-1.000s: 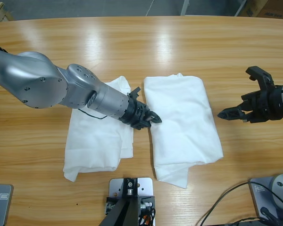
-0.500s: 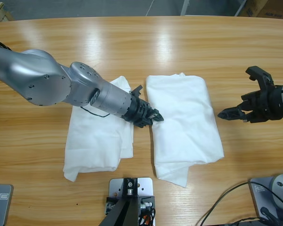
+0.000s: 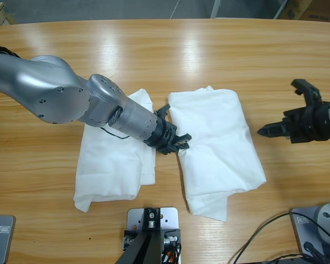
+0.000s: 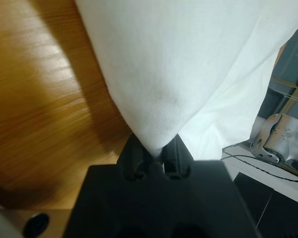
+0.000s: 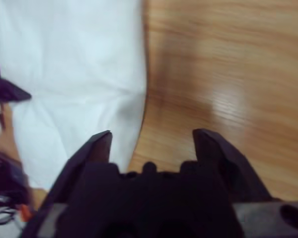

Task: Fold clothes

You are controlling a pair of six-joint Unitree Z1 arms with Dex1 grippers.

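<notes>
Gripping the folded shirt [image 3: 217,137] by its edge nearest the other white garment [image 3: 114,159], my left pincer [image 3: 179,144] could lose the thin fold if I tug, while my right pincer [image 3: 272,130] waits spread, beyond its far side.

The long wooden table [image 3: 220,52] was honey-brown with fine darker grain and pale glossy streaks. The folded soft cotton garment [image 3: 217,140] at centre was plain white; so was the second folded white cloth [image 3: 107,165] at nine o'clock from it. Both black-jawed grippers, left [image 3: 179,144] and right [image 3: 276,128], were black on silver-grey arms
</notes>
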